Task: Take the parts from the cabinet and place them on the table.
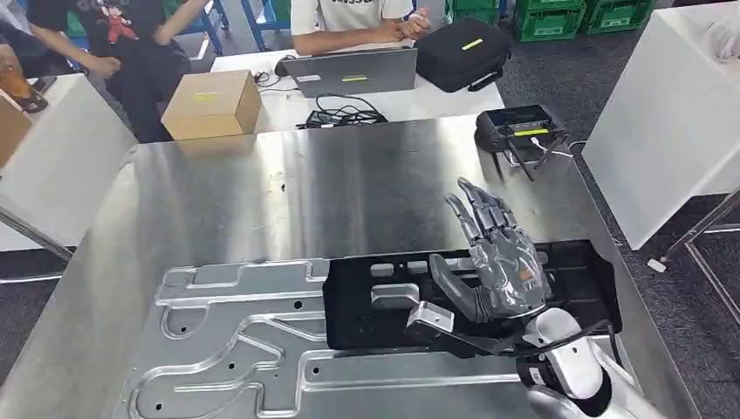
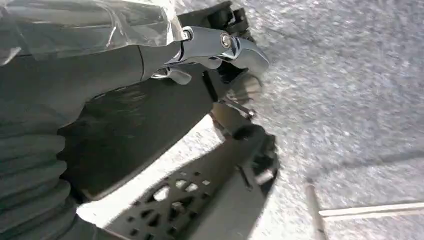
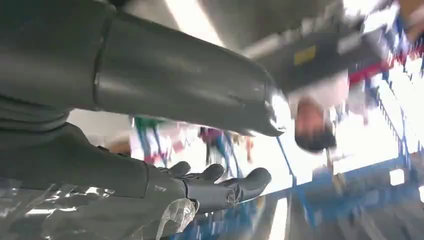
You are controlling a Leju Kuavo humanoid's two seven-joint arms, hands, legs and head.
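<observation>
Right hand (image 1: 493, 262) above steel tabletop (image 1: 288, 192), fingers spread wide, holding nothing, hovering over black part (image 1: 366, 301). Black part flat on tabletop's near side, overlapping silver plate (image 1: 236, 340). Left hand (image 2: 220, 47) over grey floor (image 2: 350, 100); grip impossible to tell. Cardboard box (image 1: 211, 103) beyond far edge.

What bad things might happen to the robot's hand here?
1. The right hand hovers open, fingers spread, above the black part lying on the silver plate. If it drops, the fingers may knock the part sideways.
2. The black controller sits near the steel table's far edge. A wide swing of the arm might bump it off.
</observation>
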